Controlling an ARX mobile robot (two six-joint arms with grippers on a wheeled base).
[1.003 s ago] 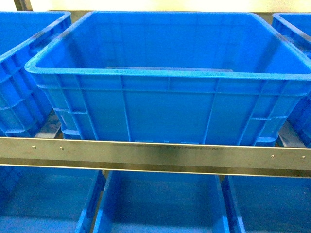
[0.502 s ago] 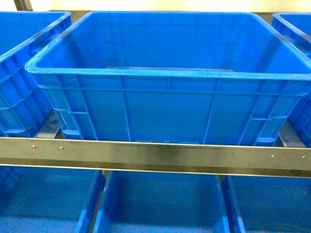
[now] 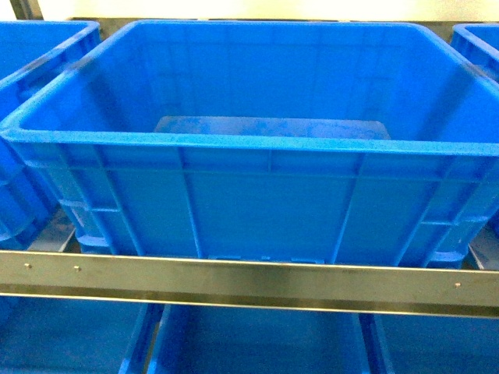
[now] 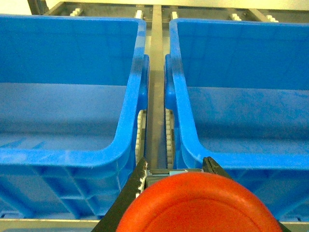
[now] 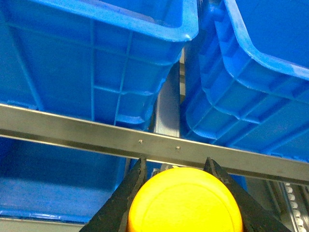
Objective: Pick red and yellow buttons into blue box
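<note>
Head view: blue box centred on shelf behind steel rail; no arm, no button visible here.

Left wrist: left gripper clamped on red button, cap facing you, short of box rims. Hard, light, slick dome; grip sits on body below cap.

Right wrist: right gripper clenched on yellow button, below rail. Same handling; you lift over rim first.

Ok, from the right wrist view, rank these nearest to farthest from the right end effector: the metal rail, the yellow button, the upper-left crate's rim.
1. Yellow button, held in the right end effector, bottom centre.
2. Metal rail, crossing just beyond the fingertips.
3. Upper-left crate's rim, farthest, at the top behind the rail.
</note>
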